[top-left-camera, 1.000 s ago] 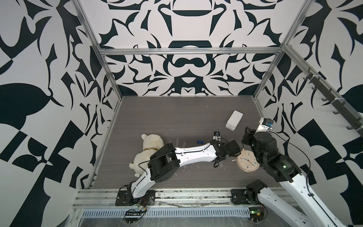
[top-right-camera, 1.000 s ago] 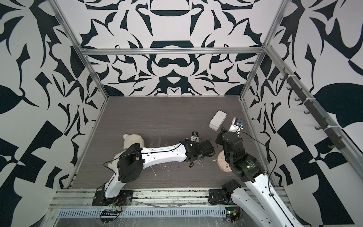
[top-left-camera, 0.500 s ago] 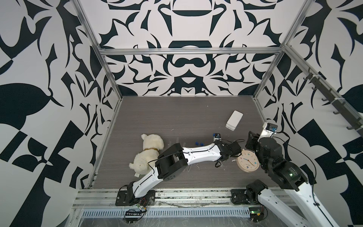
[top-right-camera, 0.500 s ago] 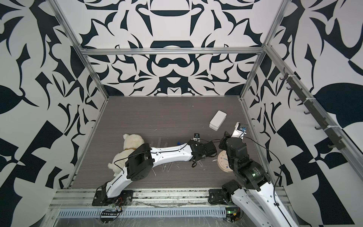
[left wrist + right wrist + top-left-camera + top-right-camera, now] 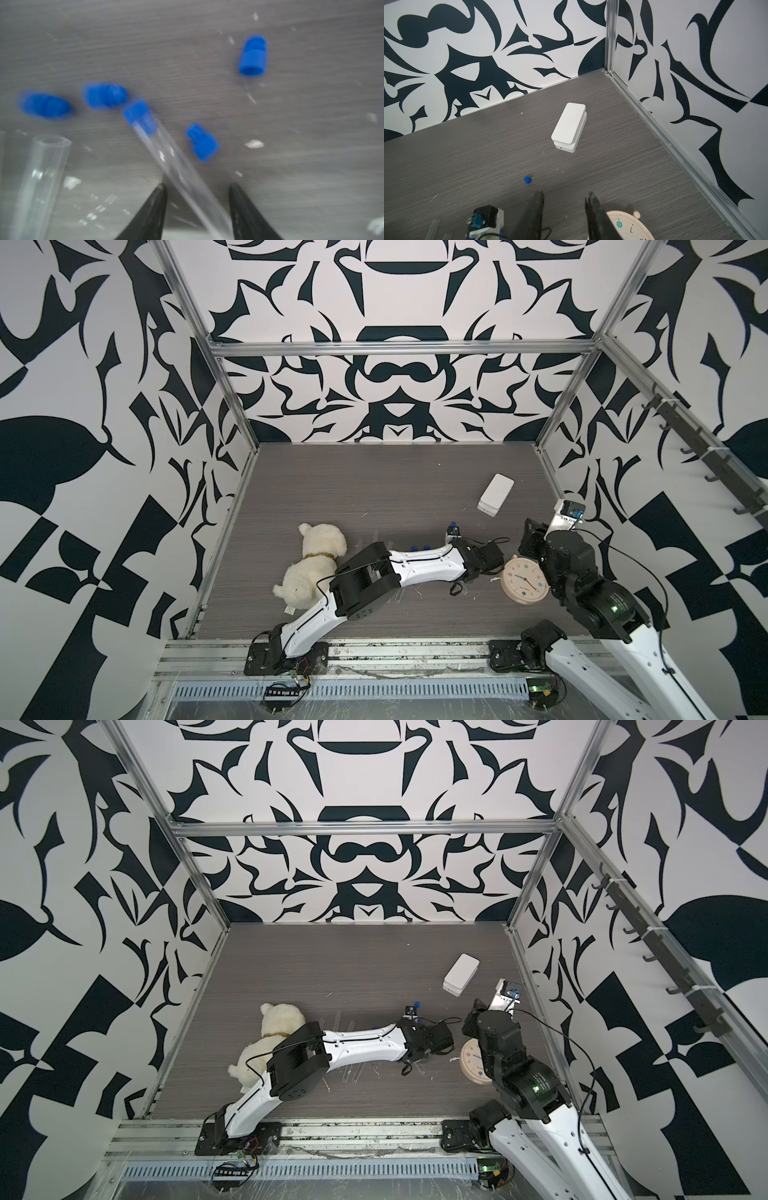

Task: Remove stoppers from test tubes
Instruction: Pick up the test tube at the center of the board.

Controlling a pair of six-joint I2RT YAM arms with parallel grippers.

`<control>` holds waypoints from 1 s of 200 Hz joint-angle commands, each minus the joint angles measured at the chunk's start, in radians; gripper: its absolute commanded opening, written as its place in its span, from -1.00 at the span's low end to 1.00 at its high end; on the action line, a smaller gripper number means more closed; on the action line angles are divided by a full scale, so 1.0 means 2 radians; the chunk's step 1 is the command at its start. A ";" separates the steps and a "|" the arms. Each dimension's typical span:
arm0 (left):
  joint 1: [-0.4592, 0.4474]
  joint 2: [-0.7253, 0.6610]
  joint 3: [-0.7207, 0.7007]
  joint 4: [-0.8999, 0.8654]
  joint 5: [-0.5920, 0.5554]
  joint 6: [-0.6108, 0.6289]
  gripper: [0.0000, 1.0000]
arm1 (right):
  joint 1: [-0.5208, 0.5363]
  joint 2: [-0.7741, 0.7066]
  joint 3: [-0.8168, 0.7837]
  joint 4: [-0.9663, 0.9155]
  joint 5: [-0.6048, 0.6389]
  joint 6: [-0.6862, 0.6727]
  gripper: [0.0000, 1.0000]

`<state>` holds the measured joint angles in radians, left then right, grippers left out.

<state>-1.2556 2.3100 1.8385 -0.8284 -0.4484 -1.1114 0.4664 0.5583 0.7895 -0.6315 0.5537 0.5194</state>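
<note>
Looking through your left wrist view, a stoppered tube (image 5: 176,172) lies slanted between the left end effector's (image 5: 197,207) parted fingers, stopper (image 5: 139,116) end pointing away. Both top views hide it under the arm (image 5: 415,568), right of centre. Your right end effector (image 5: 564,207) gapes empty.

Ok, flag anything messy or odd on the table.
The table is littered with white scraps. Four loose stoppers lie scattered, and one test tube has its stopper on, lying slantwise between the left end effector's open jaws.
</note>
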 commanded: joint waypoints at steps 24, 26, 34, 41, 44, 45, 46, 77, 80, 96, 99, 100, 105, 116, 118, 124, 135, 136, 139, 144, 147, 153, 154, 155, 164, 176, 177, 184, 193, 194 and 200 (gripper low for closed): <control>0.005 -0.010 -0.047 0.002 0.038 -0.005 -0.07 | 0.000 0.013 -0.003 0.019 -0.004 0.000 -0.29; 0.005 -0.010 -0.050 0.002 0.040 -0.005 -0.09 | 0.000 0.013 -0.003 0.020 -0.005 0.000 -0.29; 0.005 -0.015 -0.059 0.005 0.045 -0.005 -0.16 | 0.000 0.016 -0.003 0.021 -0.006 0.001 -0.29; 0.005 -0.021 -0.069 0.005 0.050 -0.004 -0.23 | 0.000 0.018 -0.004 0.022 -0.009 0.004 -0.29; 0.005 -0.024 -0.074 0.005 0.051 -0.004 -0.26 | 0.000 0.019 -0.004 0.023 -0.009 0.004 -0.29; 0.004 -0.024 -0.075 0.005 0.052 -0.004 -0.28 | 0.000 0.020 -0.004 0.024 -0.010 0.004 -0.29; 0.004 -0.025 -0.076 0.005 0.052 -0.004 -0.29 | 0.000 0.020 -0.004 0.024 -0.011 0.005 -0.29; 0.004 -0.066 -0.138 0.026 0.072 0.011 -0.53 | 0.000 0.028 -0.010 0.035 -0.020 0.014 -0.30; 0.005 -0.069 -0.143 0.025 0.076 0.013 -0.54 | 0.000 0.029 -0.011 0.037 -0.021 0.014 -0.30; 0.005 -0.087 -0.168 0.023 0.085 0.032 -0.68 | 0.000 0.036 -0.014 0.043 -0.027 0.019 -0.30; 0.005 -0.091 -0.171 0.023 0.087 0.036 -0.70 | 0.000 0.037 -0.014 0.044 -0.028 0.019 -0.30; 0.005 -0.092 -0.173 0.023 0.088 0.037 -0.71 | 0.000 0.037 -0.014 0.045 -0.028 0.020 -0.30; 0.005 -0.097 -0.181 0.023 0.092 0.041 -0.73 | 0.000 0.039 -0.015 0.045 -0.030 0.021 -0.30; 0.005 -0.107 -0.197 0.026 0.105 0.054 -0.76 | 0.000 0.044 -0.016 0.050 -0.033 0.025 -0.30; 0.005 -0.108 -0.200 0.026 0.106 0.057 -0.76 | 0.000 0.045 -0.017 0.050 -0.033 0.026 -0.30; 0.005 -0.111 -0.205 0.025 0.110 0.062 -0.77 | 0.000 0.048 -0.019 0.052 -0.034 0.027 -0.30; 0.005 -0.117 -0.215 0.025 0.118 0.072 -0.78 | 0.000 0.052 -0.020 0.056 -0.034 0.029 -0.30; 0.005 -0.117 -0.216 0.024 0.119 0.072 -0.78 | 0.000 0.052 -0.020 0.056 -0.035 0.029 -0.30; 0.005 -0.118 -0.218 0.025 0.121 0.074 -0.78 | 0.000 0.053 -0.020 0.056 -0.035 0.030 -0.30; 0.005 -0.121 -0.222 0.025 0.124 0.079 -0.78 | 0.000 0.056 -0.021 0.057 -0.035 0.031 -0.30; 0.005 -0.122 -0.224 0.025 0.125 0.080 -0.78 | 0.000 0.057 -0.021 0.058 -0.035 0.032 -0.30; 0.005 -0.124 -0.227 0.023 0.127 0.083 -0.78 | 0.000 0.060 -0.021 0.059 -0.036 0.032 -0.31; 0.004 -0.124 -0.228 0.023 0.127 0.084 -0.77 | 0.000 0.060 -0.022 0.060 -0.037 0.032 -0.31; 0.004 -0.125 -0.228 0.022 0.128 0.084 -0.77 | 0.000 0.060 -0.022 0.060 -0.037 0.032 -0.31; 0.005 -0.127 -0.230 0.017 0.129 0.090 -0.75 | 0.000 0.063 -0.022 0.062 -0.038 0.033 -0.30; 0.005 -0.128 -0.230 0.009 0.133 0.097 -0.70 | 0.000 0.066 -0.023 0.066 -0.039 0.035 -0.30; 0.005 -0.128 -0.230 0.009 0.133 0.098 -0.70 | 0.000 0.066 -0.023 0.066 -0.039 0.035 -0.30; 0.005 -0.126 -0.227 -0.003 0.136 0.102 -0.66 | 0.000 0.069 -0.023 0.067 -0.039 0.036 -0.30; 0.004 -0.123 -0.224 -0.014 0.140 0.107 -0.62 | 0.000 0.072 -0.023 0.068 -0.040 0.036 -0.30; 0.005 -0.123 -0.223 -0.015 0.141 0.107 -0.62 | 0.000 0.072 -0.023 0.068 -0.040 0.037 -0.30; 0.005 -0.121 -0.222 -0.018 0.146 0.111 -0.59 | 0.000 0.074 -0.023 0.069 -0.040 0.037 -0.30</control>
<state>-1.2465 2.0319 1.4208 -0.7338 -0.2481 -0.9417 0.4664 0.6968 0.7418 -0.5423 0.4740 0.5766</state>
